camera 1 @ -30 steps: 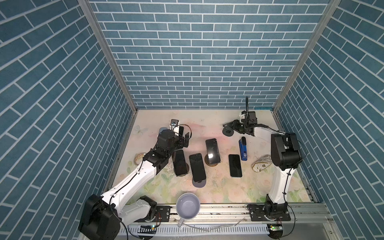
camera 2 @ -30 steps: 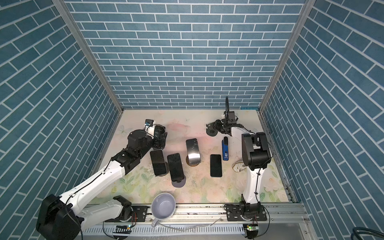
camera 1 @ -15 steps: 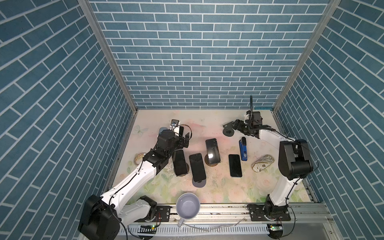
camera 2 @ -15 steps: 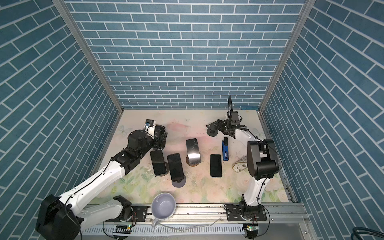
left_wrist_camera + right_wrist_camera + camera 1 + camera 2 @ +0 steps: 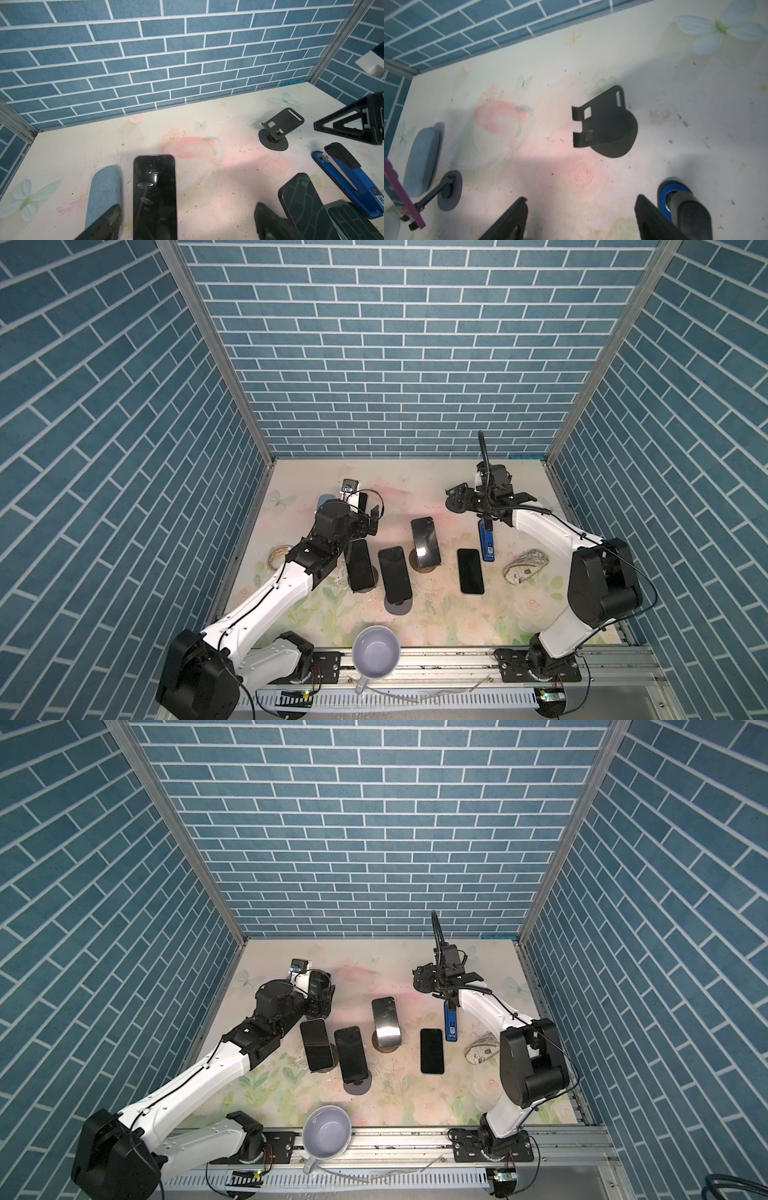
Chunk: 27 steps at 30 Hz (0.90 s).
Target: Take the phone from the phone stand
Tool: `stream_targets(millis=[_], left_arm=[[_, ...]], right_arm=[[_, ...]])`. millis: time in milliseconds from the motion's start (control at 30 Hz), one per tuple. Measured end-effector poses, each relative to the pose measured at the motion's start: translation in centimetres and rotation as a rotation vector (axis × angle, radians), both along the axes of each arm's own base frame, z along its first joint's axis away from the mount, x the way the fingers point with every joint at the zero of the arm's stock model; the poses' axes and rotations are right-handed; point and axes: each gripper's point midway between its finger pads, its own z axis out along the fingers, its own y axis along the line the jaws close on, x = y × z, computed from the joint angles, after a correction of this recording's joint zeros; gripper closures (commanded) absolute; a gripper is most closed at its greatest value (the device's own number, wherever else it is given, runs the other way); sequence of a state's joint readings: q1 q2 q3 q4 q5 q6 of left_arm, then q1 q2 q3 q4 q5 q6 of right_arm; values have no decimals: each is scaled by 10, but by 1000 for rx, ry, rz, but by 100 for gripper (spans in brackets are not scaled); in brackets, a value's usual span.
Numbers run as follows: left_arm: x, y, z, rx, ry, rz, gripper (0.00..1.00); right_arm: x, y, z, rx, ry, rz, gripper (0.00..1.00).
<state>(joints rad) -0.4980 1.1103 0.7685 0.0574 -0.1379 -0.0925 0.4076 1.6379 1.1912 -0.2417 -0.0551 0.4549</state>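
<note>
Jaws of the right gripper (image 5: 581, 199) are seen spread wider than a second ago, nothing held between them, above an empty black stand (image 5: 604, 122); its elbow has been swung outward. The removal is judged to be left to the left gripper (image 5: 188, 207), whose jaws are kept fully apart, above the pink-edged phone (image 5: 154, 195). That phone is still propped on its phone stand (image 5: 446, 191) at the back left, ungripped. At the front edge, a grey mug (image 5: 376, 655) is shown empty; a blue fabric case (image 5: 104, 191) lies shut, contents unseen.
</note>
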Motion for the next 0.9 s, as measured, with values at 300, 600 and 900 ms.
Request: stream_targets(millis=[300, 600, 900], left_arm=[[0, 2, 0, -5, 1, 12, 0], [-3, 4, 2, -9, 5, 17, 0], [-5, 5, 8, -17, -10, 17, 0]], right_arm=[[-39, 25, 7, -32, 19, 79, 15], [-70, 52, 6, -68, 38, 154, 6], [-91, 74, -2, -124, 45, 211, 1]])
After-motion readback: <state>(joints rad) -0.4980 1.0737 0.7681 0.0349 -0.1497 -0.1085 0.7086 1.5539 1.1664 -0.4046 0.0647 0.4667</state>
